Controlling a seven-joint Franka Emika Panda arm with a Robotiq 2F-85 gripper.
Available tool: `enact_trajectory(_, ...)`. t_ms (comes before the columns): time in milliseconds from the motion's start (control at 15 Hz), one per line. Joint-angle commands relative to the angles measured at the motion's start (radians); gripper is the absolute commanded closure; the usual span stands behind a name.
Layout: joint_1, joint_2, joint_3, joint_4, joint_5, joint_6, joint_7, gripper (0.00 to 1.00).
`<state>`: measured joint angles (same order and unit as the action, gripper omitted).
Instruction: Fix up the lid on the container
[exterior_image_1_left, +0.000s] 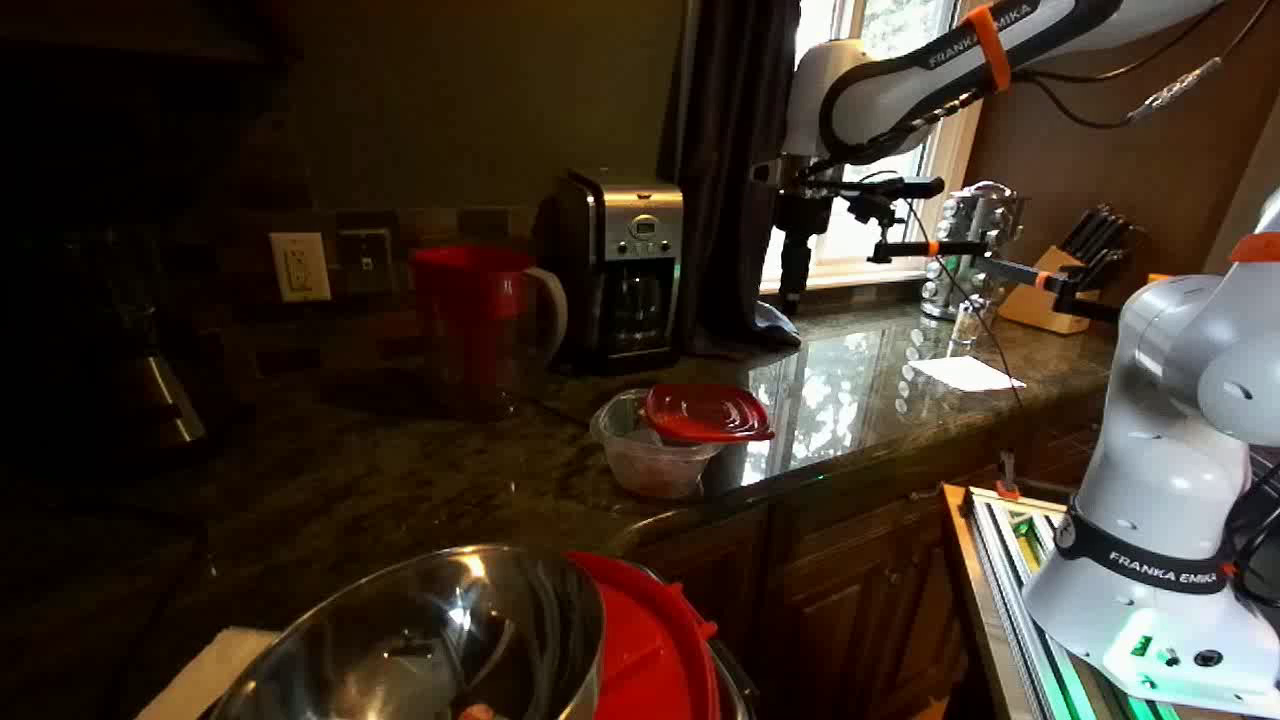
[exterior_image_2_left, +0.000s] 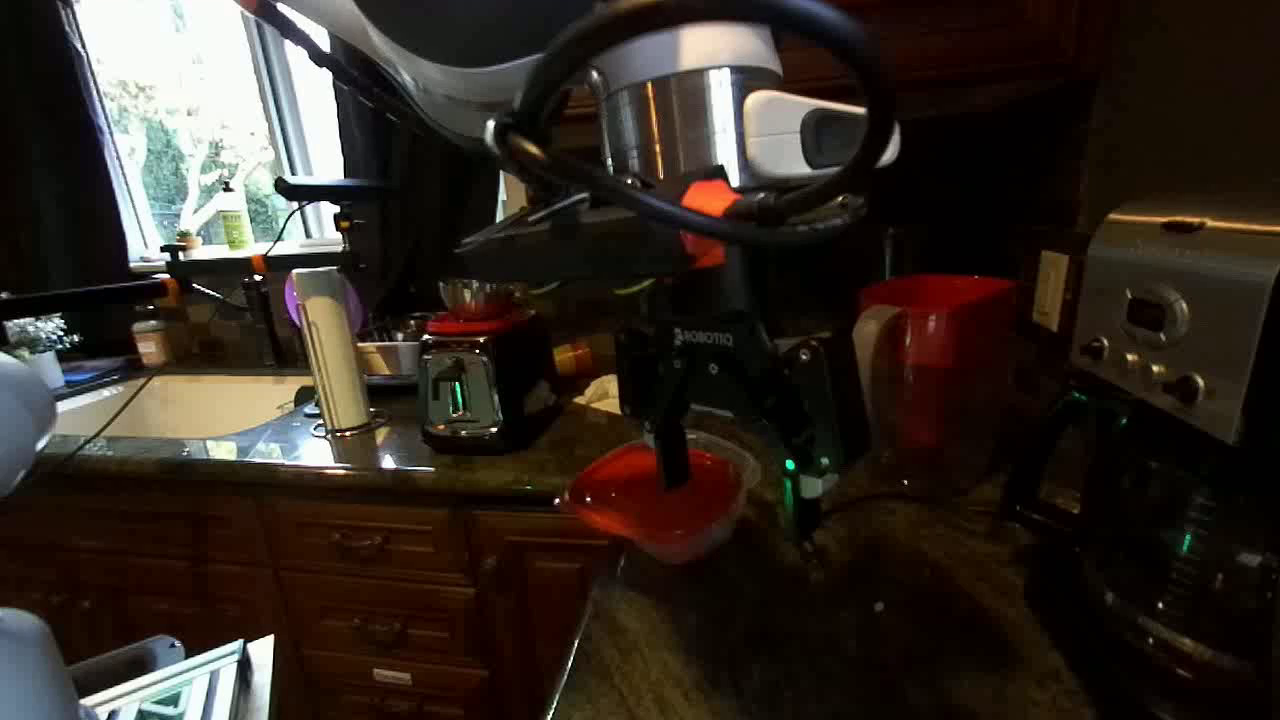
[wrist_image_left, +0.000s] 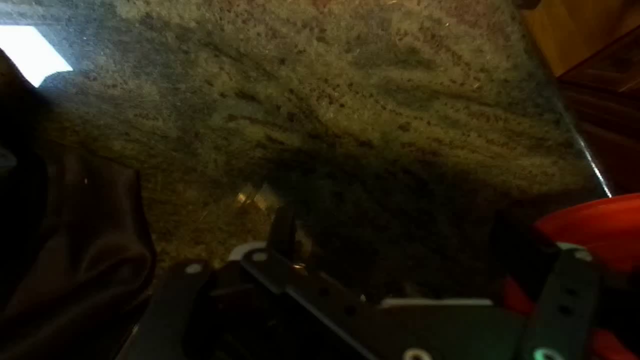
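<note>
Deep shadow at the far left of the frame, nearly black, and out of it runs the dark, speckled tabletop (exterior_image_1_left: 330, 480). On the wall (exterior_image_1_left: 480, 110) an outlet (exterior_image_1_left: 300, 267) catches a little light; down at the bottom edge a steel bowl (exterior_image_1_left: 340, 640) gleams. On to the right, here's a red pitcher (exterior_image_1_left: 470, 300) with a pale handle, then a coffee maker (exterior_image_1_left: 645, 215), its metal face lit. Just below centre, the clear container (exterior_image_1_left: 655, 475) stands near the tabletop's front edge, and there's the red lid (exterior_image_1_left: 708, 413), lying askew on it, covering the right part of its mouth and leaving the left part open. A dark curtain (exterior_image_1_left: 725, 130) hangs behind, and just right of it in the frame the end effector (exterior_image_1_left: 793, 290) hovers above the tabletop; in an exterior view its fingers (exterior_image_2_left: 675, 465) stand apart. The bright window (exterior_image_1_left: 905, 20) peeks through upper right, its glare mirrored in the glossy tabletop below. Further along come a rack of small jars (exterior_image_1_left: 940, 290), a white sheet (exterior_image_1_left: 967, 373) lying flat, a wooden knife block (exterior_image_1_left: 1040, 312) and, at the right edge, the robot's pale arm (exterior_image_1_left: 1150, 450).
</note>
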<state>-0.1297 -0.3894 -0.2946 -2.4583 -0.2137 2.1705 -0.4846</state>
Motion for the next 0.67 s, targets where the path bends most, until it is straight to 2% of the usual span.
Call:
enact_trajectory(0,-0.010,0.001,0.010,0.001,0.005,-0.001,-0.004,0.00)
enact_trajectory(133,-0.010,0.001,0.010,0.001,0.005,-0.001,-0.003,0.00)
enact_trajectory(267,0.000,-0.010,0.010,0.005,0.074,-0.030,0.038,0.00)
enact_trajectory(600,-0.005,-0.047,0.070,-0.002,0.204,-0.143,0.278,0.00)
